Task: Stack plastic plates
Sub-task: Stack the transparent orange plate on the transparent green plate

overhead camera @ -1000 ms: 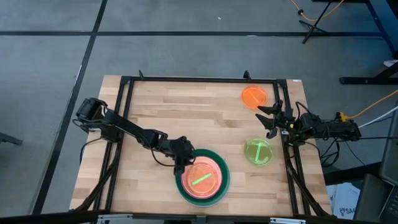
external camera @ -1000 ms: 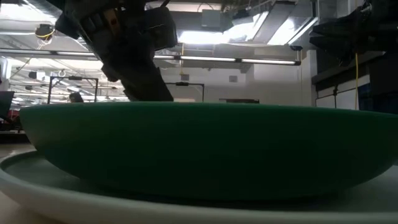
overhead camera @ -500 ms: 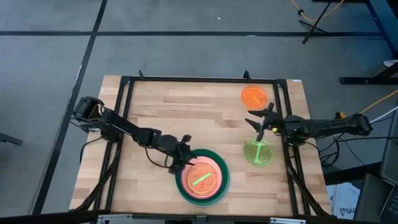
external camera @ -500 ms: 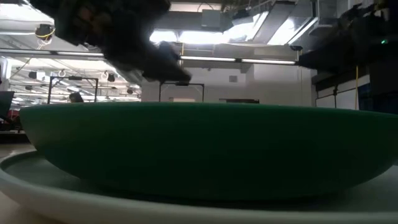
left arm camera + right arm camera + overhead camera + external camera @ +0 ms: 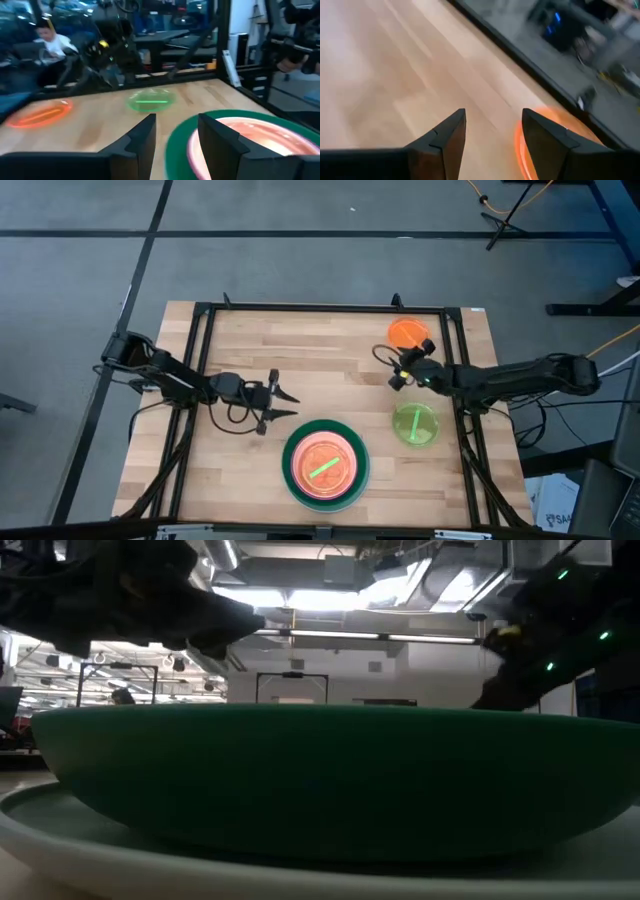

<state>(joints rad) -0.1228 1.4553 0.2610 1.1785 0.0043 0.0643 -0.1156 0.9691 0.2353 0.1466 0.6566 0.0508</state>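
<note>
A stack of plates (image 5: 325, 463) sits near the table's near edge. A light blue plate (image 5: 60, 840) is at its base, with a dark green plate (image 5: 320, 780) on it, pinkish plates inside that, and a lime strip across the top one. An orange plate (image 5: 408, 333) lies flat at the far right, and a lime plate (image 5: 415, 423) lies to the right of the stack. My left gripper (image 5: 284, 403) hovers open to the left of the stack, pointing right. My right gripper (image 5: 393, 365) is open just beside the orange plate (image 5: 555, 137).
A black frame runs along the table's edges, with posts at the far corners (image 5: 210, 308). Bare wood lies between the stack and the far edge. Cables hang off the right side (image 5: 600, 350).
My left gripper has drawn back from the stack's left rim, moving toward the table's left and far side, and has turned level so that it points right. My right gripper has reached from the right edge toward the left and far side, ending next to the orange plate.
</note>
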